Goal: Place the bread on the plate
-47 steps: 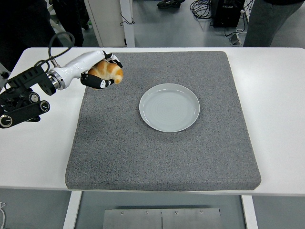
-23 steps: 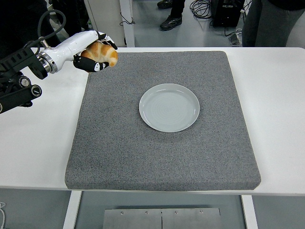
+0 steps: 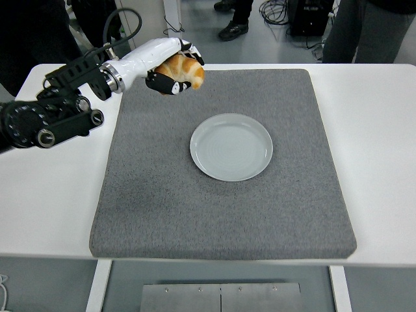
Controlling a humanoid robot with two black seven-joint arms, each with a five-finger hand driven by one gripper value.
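Observation:
A golden croissant-like bread (image 3: pixel 184 70) is held in the air by my left hand (image 3: pixel 170 67), whose white-backed, black-tipped fingers are shut around it. The hand hovers over the far left part of the grey mat (image 3: pixel 221 201), up and to the left of the plate. The pale round plate (image 3: pixel 231 146) lies bare near the middle of the mat. My left arm (image 3: pixel 55 114) reaches in from the left edge. My right arm does not show.
The mat covers most of the white table (image 3: pixel 377 130). Beyond the far edge stand people's legs and shoes (image 3: pixel 235 27), a white post, and cables on the floor.
My left hand has carried the bread up and to the right, closer to the plate.

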